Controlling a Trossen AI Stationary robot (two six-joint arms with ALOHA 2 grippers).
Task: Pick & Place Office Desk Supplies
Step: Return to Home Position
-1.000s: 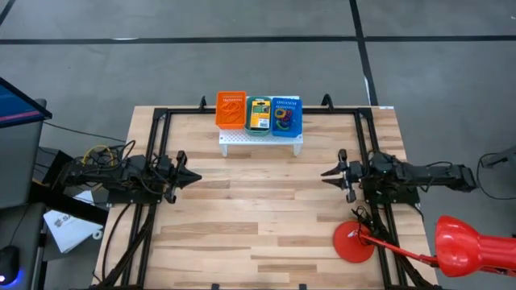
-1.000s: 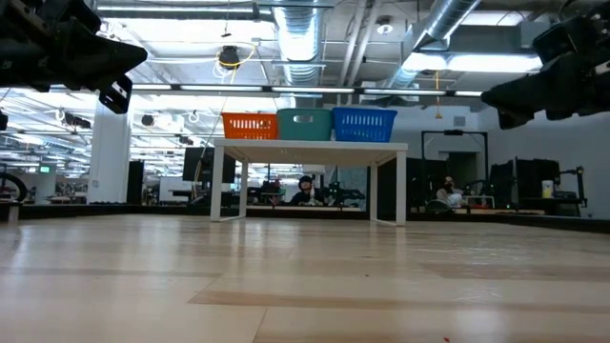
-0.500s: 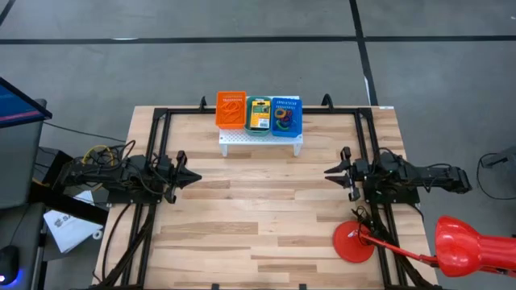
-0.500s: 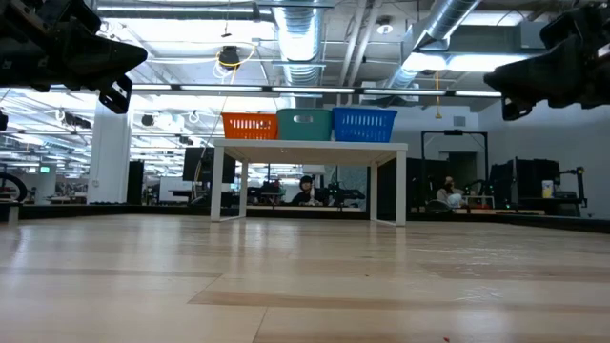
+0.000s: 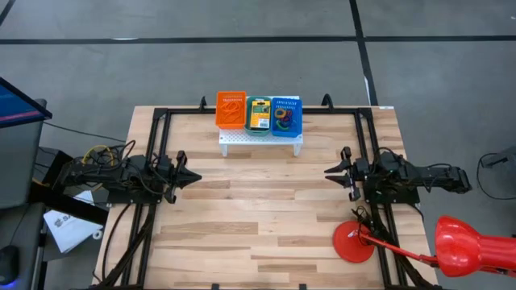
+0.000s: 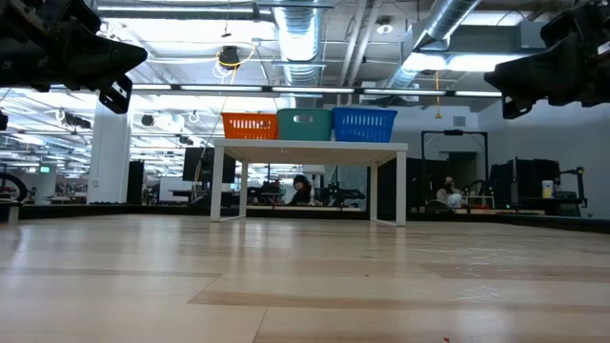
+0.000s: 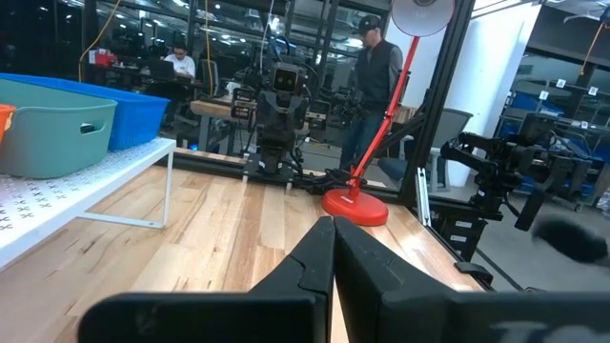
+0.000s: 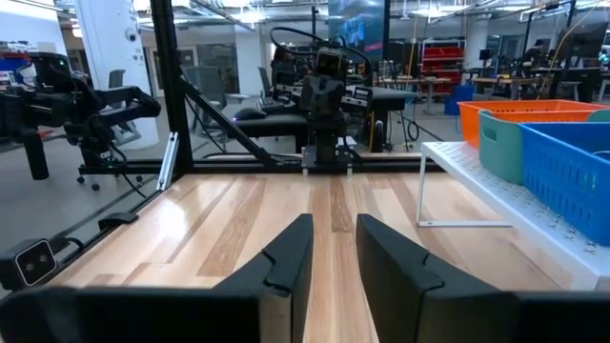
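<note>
On the white perforated stand (image 5: 260, 138) at the table's far middle stand three small bins. The orange bin (image 5: 230, 109) holds orange rubber-band loops. The teal bin (image 5: 258, 115) holds a yellow-and-green crayon box (image 5: 259, 119). The blue bin (image 5: 286, 117) holds mixed coloured loops (image 5: 282, 119). My left gripper (image 5: 196, 178) hovers over the table's left side, shut, its fingertips (image 7: 334, 224) together and pointing right. My right gripper (image 5: 326, 171) hovers over the right side and points left, open by a narrow gap (image 8: 334, 224). Both are far from the bins.
A red round lamp base (image 5: 355, 242) sits on the table near the right arm, and its red lamp head (image 5: 468, 246) hangs off the near right corner. A black frame (image 5: 161, 121) runs along the table's edges. Bare wood (image 5: 258, 209) lies between the grippers. People are in the room beyond.
My right gripper has drawn back a little toward the table's right edge and has risen slightly. My left arm has kept still.
</note>
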